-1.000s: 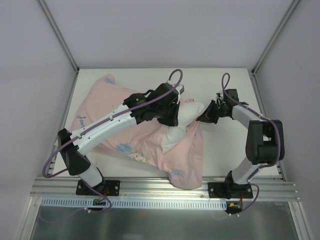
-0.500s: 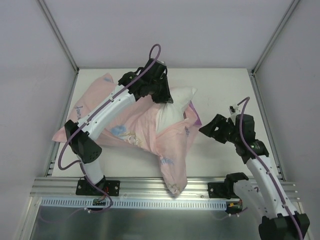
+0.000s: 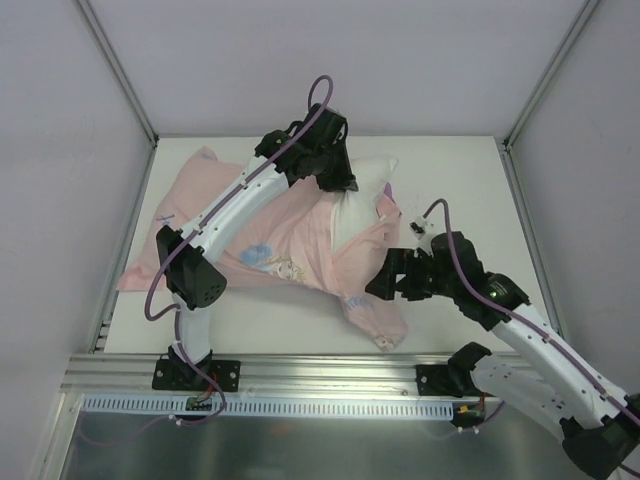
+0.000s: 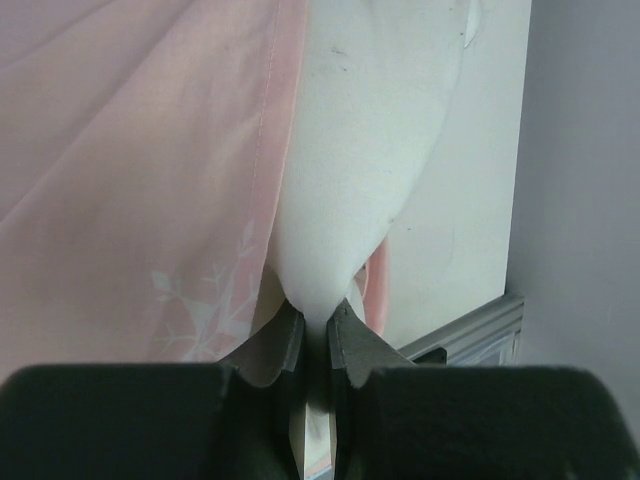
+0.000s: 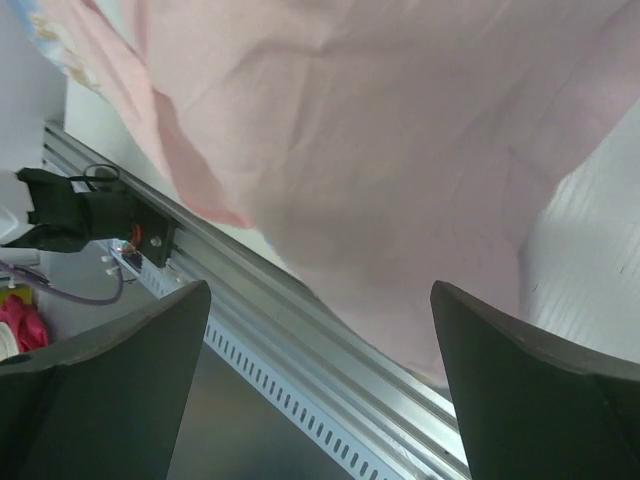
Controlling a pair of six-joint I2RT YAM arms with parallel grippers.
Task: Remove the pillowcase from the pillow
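Observation:
The white pillow (image 3: 367, 176) sticks out of the pink pillowcase (image 3: 290, 235) at the far middle of the table. My left gripper (image 3: 345, 190) is shut on the pillow's bared end; in the left wrist view the white pillow (image 4: 360, 150) narrows into the pinched jaws of that gripper (image 4: 317, 315), with the pillowcase (image 4: 130, 180) hanging to its left. My right gripper (image 3: 380, 284) stands open beside the pillowcase's near right flap, holding nothing. In the right wrist view the gripper (image 5: 320, 285) is wide open below the pale pink pillowcase (image 5: 380, 130).
An aluminium rail (image 3: 330, 370) runs along the near table edge and also shows as the rail (image 5: 330, 340) under the right gripper, with a black base block and wires (image 5: 80, 210) at its left. White walls and frame posts (image 3: 120, 70) enclose the table.
My right gripper opened wide, rose and moved over to the pillowcase's near right flap. My left gripper carried the pillow's end toward the far side, still shut on it.

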